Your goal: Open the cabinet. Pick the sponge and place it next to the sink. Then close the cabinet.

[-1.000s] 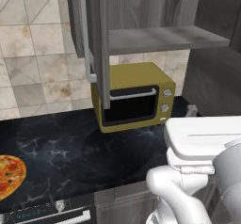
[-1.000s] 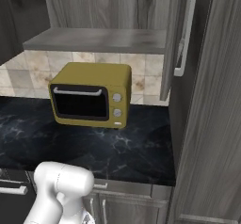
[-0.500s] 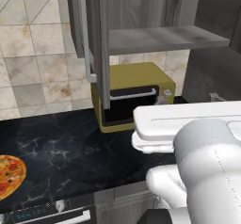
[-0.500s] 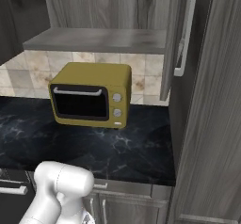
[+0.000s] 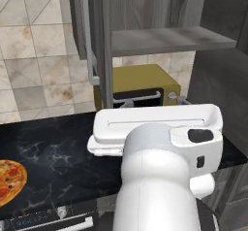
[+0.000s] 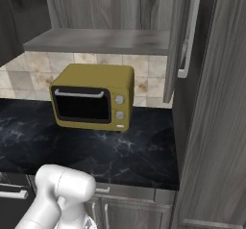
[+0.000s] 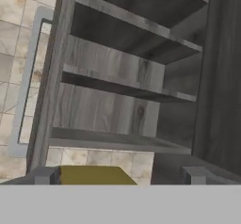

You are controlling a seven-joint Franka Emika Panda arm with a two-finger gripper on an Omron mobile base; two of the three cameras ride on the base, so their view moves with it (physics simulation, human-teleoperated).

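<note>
Arm nearer; cabinet (image 7: 117, 77) beyond pincer (image 7: 120, 173).

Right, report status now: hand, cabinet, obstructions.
Hand empty, fingers apart. Cabinet open, shelves bare, no sponge seen. Microwave sits below on counter.

I see the cabinet (image 7: 141, 72) standing wide open, its doors swung aside and shelves bare, leaving passage inside. Below, the yellow microwave (image 6: 92, 97) blocks the table (image 6: 139, 156) beneath the lowest shelf (image 6: 101, 41).
</note>
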